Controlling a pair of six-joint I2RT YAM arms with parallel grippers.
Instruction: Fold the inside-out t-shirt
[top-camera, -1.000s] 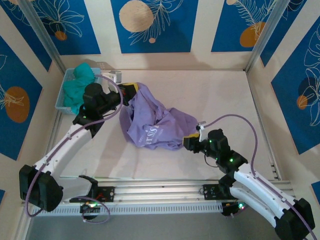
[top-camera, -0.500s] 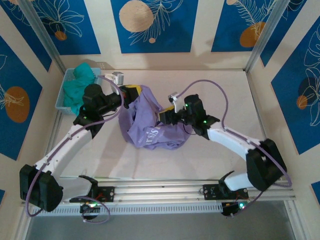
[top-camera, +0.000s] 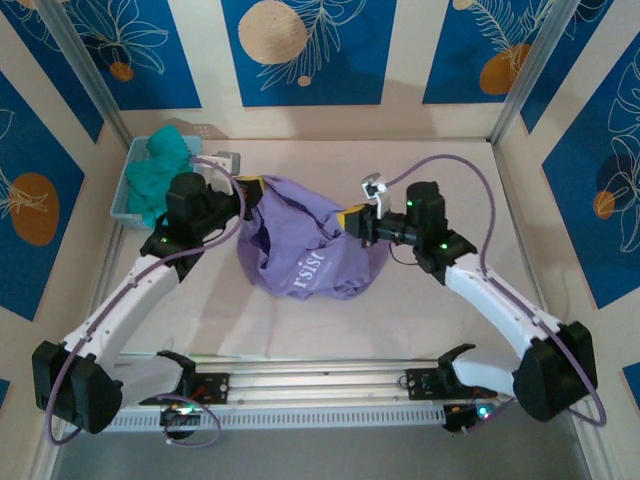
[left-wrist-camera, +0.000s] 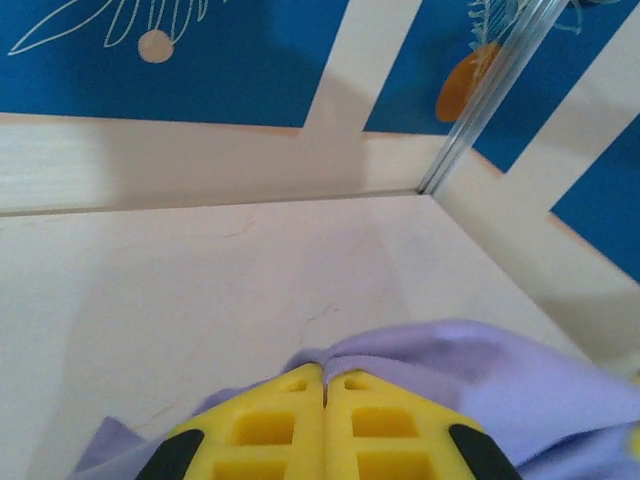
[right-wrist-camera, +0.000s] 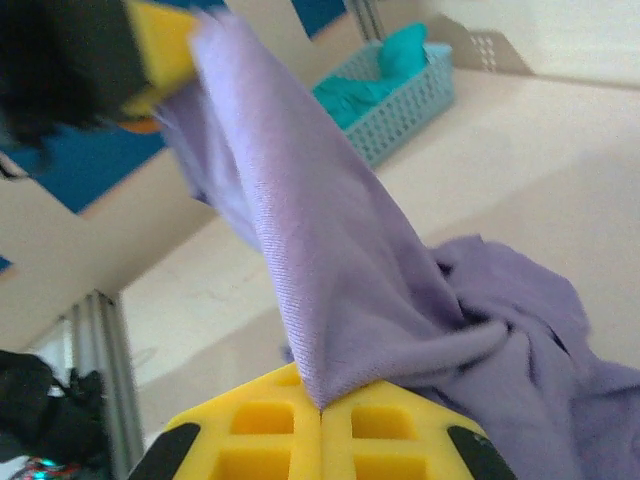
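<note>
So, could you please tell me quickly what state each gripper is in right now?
Left gripper: closed, pinching an edge of the lavender t-shirt.
Right gripper: closed, pinching another part of the same t-shirt.

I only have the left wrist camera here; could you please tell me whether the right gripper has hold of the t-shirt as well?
Observer: Yes, the right gripper is shut on a fold of the t-shirt.
Operator: Thank you. Is the shirt spread flat?
Observer: No. From the top camera, one band of cloth is stretched between the left gripper and the right one. The rest lies crumpled on the table.
Operator: Is anything else close to my gripper?
Observer: A blue basket holding a teal garment sits just to its left, near the table's far left corner.
</note>
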